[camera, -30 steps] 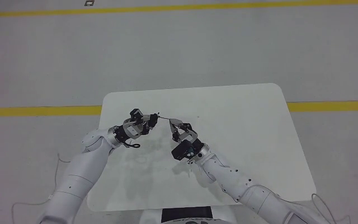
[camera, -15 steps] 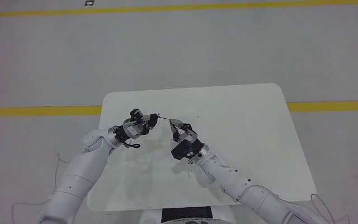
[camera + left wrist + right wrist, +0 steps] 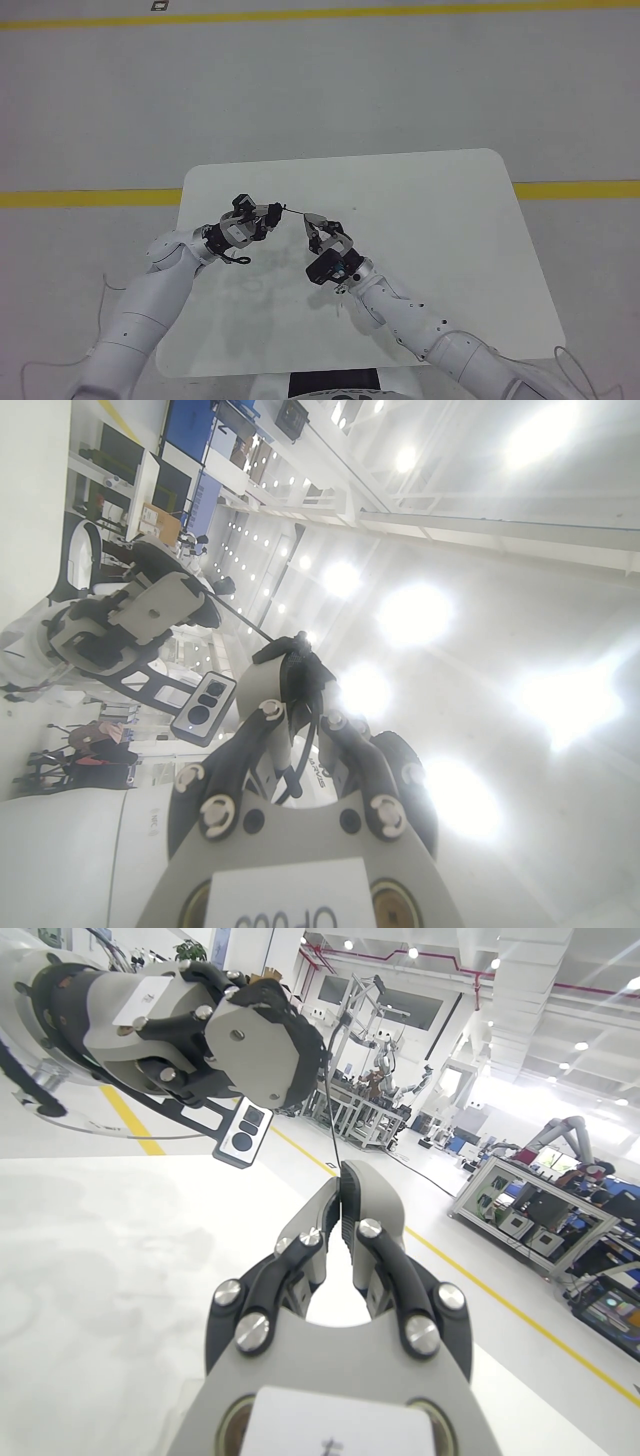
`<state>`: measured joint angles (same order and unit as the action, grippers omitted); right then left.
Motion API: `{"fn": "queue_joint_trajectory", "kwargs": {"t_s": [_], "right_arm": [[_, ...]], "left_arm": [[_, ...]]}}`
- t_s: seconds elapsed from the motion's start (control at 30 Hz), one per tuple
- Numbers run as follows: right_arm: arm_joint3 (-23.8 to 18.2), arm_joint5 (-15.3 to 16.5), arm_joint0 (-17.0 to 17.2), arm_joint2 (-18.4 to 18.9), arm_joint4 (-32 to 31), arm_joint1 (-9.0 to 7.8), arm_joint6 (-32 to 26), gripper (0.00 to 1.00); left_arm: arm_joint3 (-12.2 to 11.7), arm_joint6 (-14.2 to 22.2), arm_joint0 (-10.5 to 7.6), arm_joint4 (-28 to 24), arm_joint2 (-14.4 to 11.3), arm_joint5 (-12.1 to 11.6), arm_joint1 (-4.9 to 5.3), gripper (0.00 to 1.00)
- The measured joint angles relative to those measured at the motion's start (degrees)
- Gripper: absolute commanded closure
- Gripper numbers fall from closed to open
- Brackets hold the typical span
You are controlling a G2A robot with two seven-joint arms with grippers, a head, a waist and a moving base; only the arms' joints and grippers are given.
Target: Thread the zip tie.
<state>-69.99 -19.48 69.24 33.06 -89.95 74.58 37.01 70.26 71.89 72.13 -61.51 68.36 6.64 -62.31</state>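
— Black strap, thin as wire: that's the zip tie (image 3: 292, 211), strung in the air between my two grippers, above the far-left part of the table (image 3: 430, 200).

— Anything move in the last second?

— Nothing I can make out. Both arms sit where they were, and the tie hangs on the same line. I read it as a pause with the span pulled fairly straight, not as progress on the threading.

— Who's holding what?

— My right gripper (image 3: 341, 1180) is clamped on one end, jaws pressed together with the strap coming out at the very tips. My left gripper (image 3: 300, 650) is closed on the other end; from the right wrist I see the tie (image 3: 330, 1093) leave it in a small hook and then drop straight down.

— Can you see the head?

— No. Which end carries the lock I cannot tell, so I judge the threading not yet shown done.

— How will it handle?

— Smooth, narrow, springy plastic; it bows where it leaves the left fingers. The pads (image 3: 350, 1198) are black ribbed rubber set in smooth grey shells, so grip should be good. The table is plain matte white with rounded corners.
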Motion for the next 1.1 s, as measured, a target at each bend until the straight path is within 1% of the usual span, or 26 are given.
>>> {"fn": "queue_joint_trajectory", "kwargs": {"t_s": [1.1], "right_arm": [[2.23, 0.00, -0.71, -1.06, 0.00, 0.82, -2.08, 1.00]], "left_arm": [[0.00, 0.00, 0.00, 0.00, 0.00, 0.00, 0.00, 1.00]]}}
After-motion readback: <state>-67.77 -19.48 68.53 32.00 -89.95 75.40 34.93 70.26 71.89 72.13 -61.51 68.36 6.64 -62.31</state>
